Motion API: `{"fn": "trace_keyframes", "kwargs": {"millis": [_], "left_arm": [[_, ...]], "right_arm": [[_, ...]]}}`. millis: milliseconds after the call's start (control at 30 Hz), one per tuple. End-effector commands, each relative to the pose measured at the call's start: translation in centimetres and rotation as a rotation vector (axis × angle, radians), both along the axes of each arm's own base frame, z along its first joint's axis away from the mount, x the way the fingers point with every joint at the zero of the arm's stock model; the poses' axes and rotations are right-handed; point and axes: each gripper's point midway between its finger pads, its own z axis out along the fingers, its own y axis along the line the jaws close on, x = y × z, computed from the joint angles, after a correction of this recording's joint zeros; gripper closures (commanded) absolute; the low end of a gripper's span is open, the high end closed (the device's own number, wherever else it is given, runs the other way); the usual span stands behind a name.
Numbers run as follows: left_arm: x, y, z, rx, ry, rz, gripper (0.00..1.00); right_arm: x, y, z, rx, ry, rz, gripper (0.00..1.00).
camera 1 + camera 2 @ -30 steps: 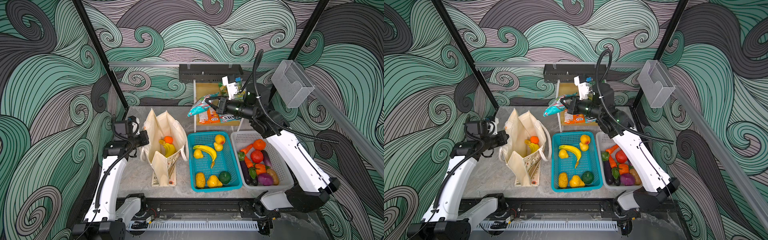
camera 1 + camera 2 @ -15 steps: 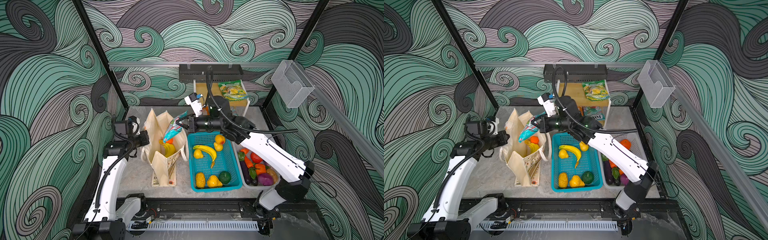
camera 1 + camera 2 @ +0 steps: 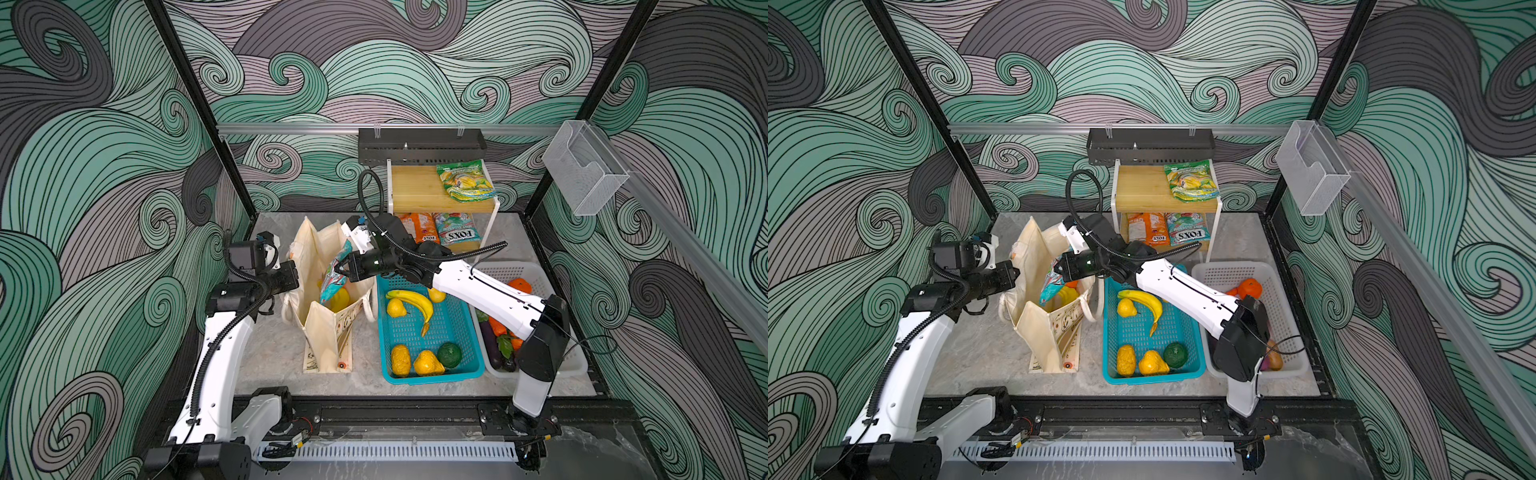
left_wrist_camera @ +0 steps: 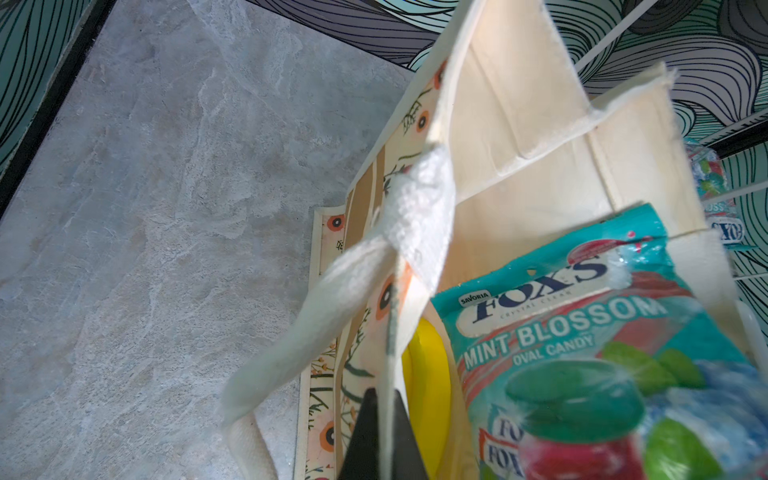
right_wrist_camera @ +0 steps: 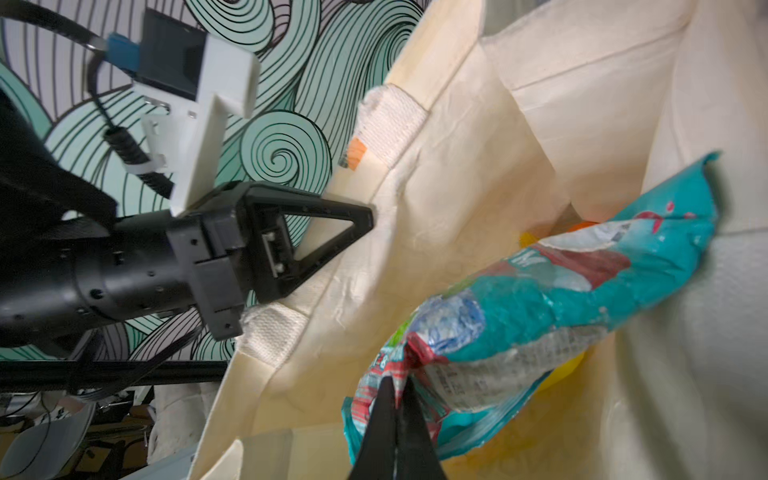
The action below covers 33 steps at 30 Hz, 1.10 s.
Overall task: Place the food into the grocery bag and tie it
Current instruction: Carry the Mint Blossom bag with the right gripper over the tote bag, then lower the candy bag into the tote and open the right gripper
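The cream floral grocery bag point(image 3: 328, 336) point(image 3: 1042, 336) stands open on the table's left half. My left gripper point(image 3: 293, 276) point(image 4: 384, 399) is shut on the bag's left rim, beside a white handle point(image 4: 332, 299). My right gripper point(image 3: 343, 266) point(image 5: 397, 380) reaches across and is shut on an edge of a teal-red snack packet point(image 3: 336, 274) point(image 4: 582, 316) point(image 5: 540, 299). The packet hangs tilted in the bag's mouth. Under it in the bag lie a yellow banana point(image 4: 428, 374) and an orange point(image 3: 1072, 284).
A teal basket point(image 3: 469, 370) of yellow fruit stands right of the bag. Beyond it is a white basket point(image 3: 536, 270) of vegetables. At the back, a wooden shelf holds a green-yellow packet point(image 3: 465, 183) on top and two more packets point(image 3: 457, 232) underneath.
My right arm swung from the back shelf leftward with the teal-red packet and lowered it into the bag's mouth. The left arm kept still on the rim.
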Motion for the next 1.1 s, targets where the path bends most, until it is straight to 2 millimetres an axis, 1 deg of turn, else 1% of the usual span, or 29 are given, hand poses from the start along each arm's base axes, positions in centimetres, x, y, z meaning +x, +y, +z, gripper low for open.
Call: {"fn": "trace_keyframes", "kwargs": {"millis": [0,100,167,233,333,400,433,600,733,800,900,967,1033,1067], "left_arm": [[-0.3,-0.3,-0.1,-0.008,-0.002,-0.013,1.00],[-0.3,-0.6,0.1,-0.022,-0.012,-0.029,1.00],[-0.3,-0.9,0.1,-0.033,-0.014,-0.044,1.00],[-0.2,-1.4,0.1,-0.053,-0.014,-0.066,1.00],[-0.1,-1.7,0.1,-0.069,-0.013,-0.080,1.00],[-0.1,-1.7,0.1,-0.068,-0.014,-0.079,1.00],[-0.2,-1.7,0.2,-0.069,-0.017,-0.079,1.00],[-0.1,-1.8,0.3,-0.069,-0.022,-0.082,1.00],[-0.2,-1.7,0.4,-0.067,-0.027,-0.079,1.00],[-0.2,-1.6,0.5,-0.063,-0.031,-0.075,1.00],[-0.3,-1.3,0.5,-0.048,-0.034,-0.060,1.00],[-0.3,-1.1,0.4,-0.039,-0.030,-0.051,1.00],[-0.2,-1.1,0.3,-0.040,-0.022,-0.049,1.00],[-0.2,-1.1,0.2,-0.043,-0.017,-0.053,1.00]], "right_arm": [[1.7,0.0,-1.2,-0.043,-0.064,-0.046,1.00],[2.3,-0.2,-3.3,-0.132,-0.115,-0.093,1.00],[1.9,0.6,-4.1,-0.169,-0.147,-0.076,1.00],[1.4,1.5,-4.3,-0.173,-0.146,-0.047,1.00],[0.5,3.0,-3.9,-0.156,-0.164,-0.001,1.00],[0.8,3.4,-4.2,-0.161,-0.172,0.003,1.00],[1.4,3.4,-4.5,-0.176,-0.179,-0.013,1.00],[5.0,2.8,-7.5,-0.283,-0.163,-0.089,1.00],[6.9,2.0,-9.1,-0.314,-0.157,-0.145,1.00],[7.5,1.4,-10.0,-0.355,-0.166,-0.167,1.00],[7.7,0.1,-11.0,-0.422,-0.172,-0.189,1.00],[7.0,-0.8,-10.4,-0.441,-0.166,-0.185,1.00],[6.5,-0.8,-9.8,-0.415,-0.176,-0.170,1.00],[6.3,-0.7,-9.8,-0.400,-0.174,-0.159,1.00]]}}
